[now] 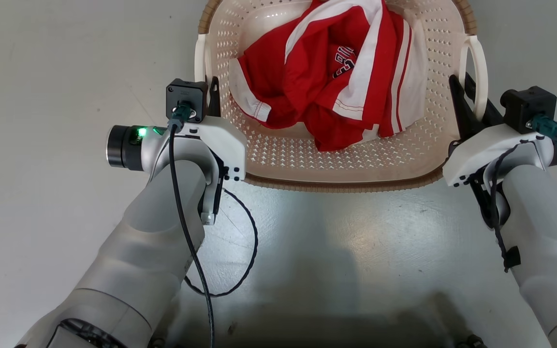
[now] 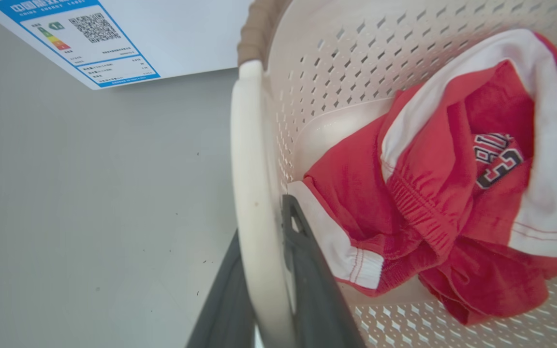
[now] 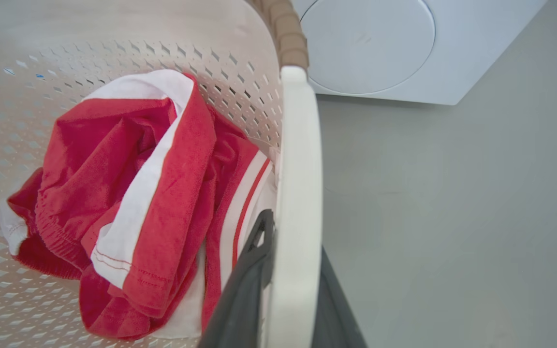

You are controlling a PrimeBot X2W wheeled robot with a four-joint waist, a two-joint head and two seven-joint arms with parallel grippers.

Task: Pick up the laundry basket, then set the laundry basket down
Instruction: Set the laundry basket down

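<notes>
**Gripped on both sides**

I see my left end effector (image 2: 261,217) closed around the left handle (image 2: 252,169) of the laundry basket (image 1: 336,186). The right end effector (image 3: 295,232) is clamped likewise on the right handle (image 3: 300,145). The basket lies between my arms over the grey floor (image 1: 41,72), with red-and-white clothing (image 1: 336,72) inside. I cannot tell whether it touches the floor.

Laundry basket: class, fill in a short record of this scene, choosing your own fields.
object: laundry basket, cream, perforated, brown rim
contents: crumpled red-and-white sports garment
left jaws: shut on left handle
right jaws: shut on right handle
behind: white washing machine, energy label
floor: grey
lifted: cannot tell
</notes>
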